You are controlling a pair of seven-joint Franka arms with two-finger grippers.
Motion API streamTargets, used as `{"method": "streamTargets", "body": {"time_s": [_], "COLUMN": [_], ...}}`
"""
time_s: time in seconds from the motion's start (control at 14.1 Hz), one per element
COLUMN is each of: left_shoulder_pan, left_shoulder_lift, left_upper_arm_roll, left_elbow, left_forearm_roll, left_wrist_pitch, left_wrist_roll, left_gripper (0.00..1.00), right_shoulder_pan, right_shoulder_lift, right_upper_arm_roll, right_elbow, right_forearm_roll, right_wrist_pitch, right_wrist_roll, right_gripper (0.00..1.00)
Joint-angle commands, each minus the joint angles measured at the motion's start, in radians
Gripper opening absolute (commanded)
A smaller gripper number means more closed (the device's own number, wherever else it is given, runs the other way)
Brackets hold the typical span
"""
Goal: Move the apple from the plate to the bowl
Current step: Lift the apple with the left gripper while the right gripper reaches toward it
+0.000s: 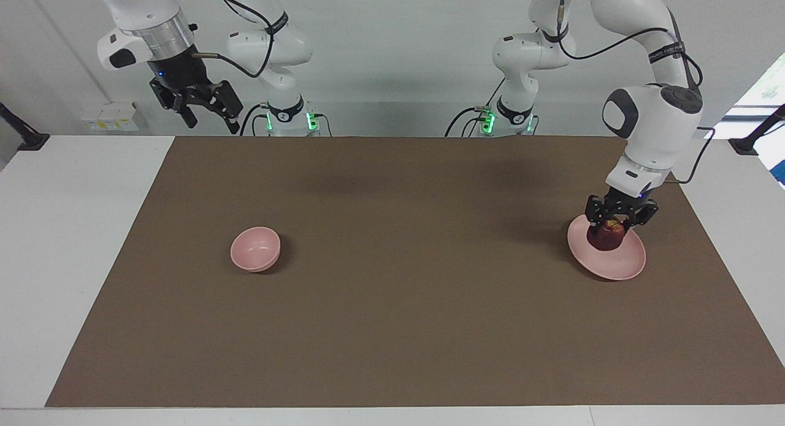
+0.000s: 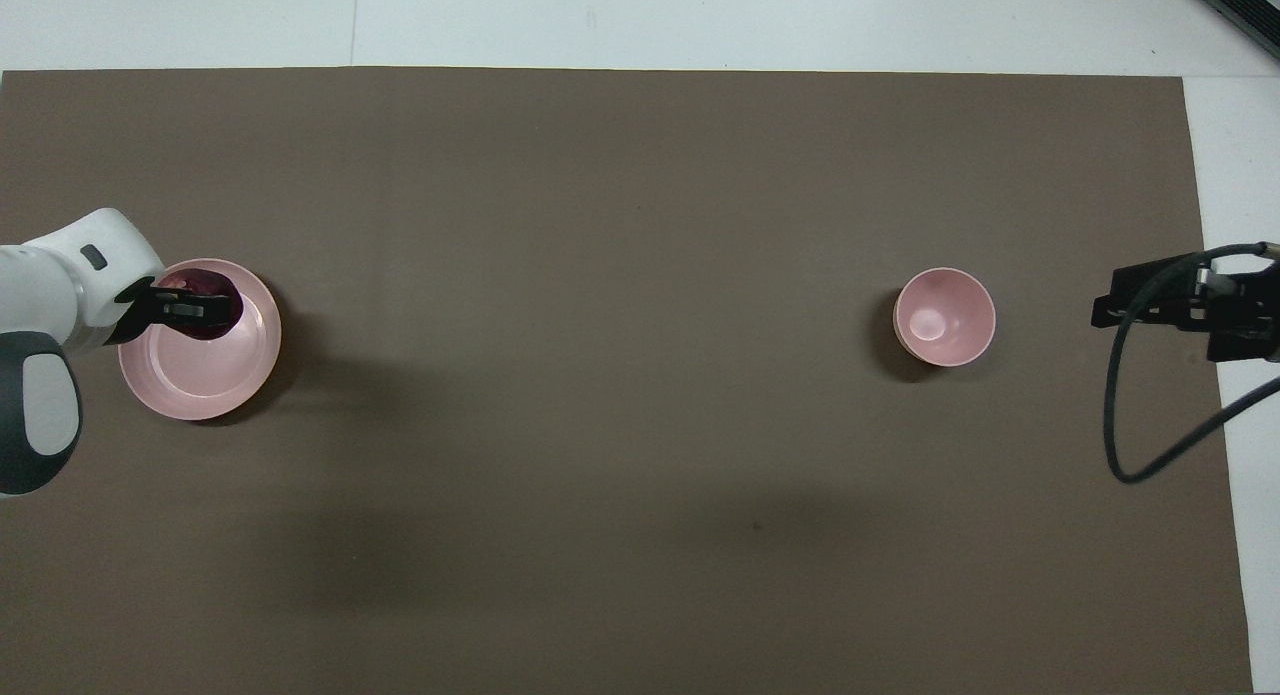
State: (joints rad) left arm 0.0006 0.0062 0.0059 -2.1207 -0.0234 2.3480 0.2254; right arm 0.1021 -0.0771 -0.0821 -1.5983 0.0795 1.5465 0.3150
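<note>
Two robot arms, one gripping, one moving in open.
My left gripper (image 1: 615,225) points straight down from a bent white arm, its fingers clamped on the apple (image 1: 606,237). My right gripper (image 1: 208,113) hangs high with fingers spread apart; that arm is moving in over the table.

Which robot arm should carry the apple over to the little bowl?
The left arm. Its left gripper is already shut on the apple, over the plate. The right gripper moves in open, up high, holding nothing, though the bowl sits toward its end.
</note>
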Motion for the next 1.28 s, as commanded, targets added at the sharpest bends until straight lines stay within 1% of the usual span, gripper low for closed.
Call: {"method": "streamTargets", "body": {"time_s": [0.0,0.14,0.28,0.43,0.71,0.78,0.92,1.06,1.2], "left_shoulder_pan": [-0.089,-0.167,-0.256,-0.344,-0.471,-0.497,-0.542,-0.596,-0.663], "left_shoulder_lift": [-0.046,-0.052,-0.055,-0.054,-0.055,-0.055,-0.051,-0.051,-0.045], "left_upper_arm_roll": [0.009,0.009,0.008,0.008,0.008,0.000,-0.015,-0.020,-0.021], "left_elbow": [-0.005,-0.004,-0.002,0.008,0.021,0.030,0.042,0.041,0.053], "left_forearm_roll": [-0.039,-0.116,-0.121,-0.150,-0.295,-0.325,-0.334,-0.345,-0.391], "left_wrist_pitch": [-0.074,-0.108,-0.104,-0.096,-0.085,-0.072,-0.030,0.029,0.101], "left_wrist_roll": [-0.053,-0.128,-0.271,-0.386,-0.494,-0.532,-0.622,-0.684,-0.740], "left_gripper": [0.00,0.00,0.00,0.00,0.00,0.00,0.00,0.00,0.00], "right_shoulder_pan": [0.063,0.106,0.107,0.107,0.110,0.110,0.108,0.091,0.076], "right_shoulder_lift": [-0.007,-0.007,0.000,-0.004,-0.006,-0.003,0.002,0.017,0.040], "right_upper_arm_roll": [0.004,0.004,0.004,0.004,0.004,0.002,0.002,0.002,0.002], "right_elbow": [-0.072,-0.103,-0.112,-0.121,-0.160,-0.161,-0.172,-0.187,-0.189], "right_forearm_roll": [0.031,0.064,0.149,0.193,0.333,0.362,0.425,0.498,0.548], "right_wrist_pitch": [0.056,0.056,0.052,0.031,0.017,0.018,0.023,0.033,0.049], "right_wrist_roll": [0.079,0.181,0.280,0.356,0.504,0.539,0.604,0.653,0.725], "right_gripper": [1.00,1.00,1.00,1.00,1.00,1.00,1.00,1.00,1.00]}}
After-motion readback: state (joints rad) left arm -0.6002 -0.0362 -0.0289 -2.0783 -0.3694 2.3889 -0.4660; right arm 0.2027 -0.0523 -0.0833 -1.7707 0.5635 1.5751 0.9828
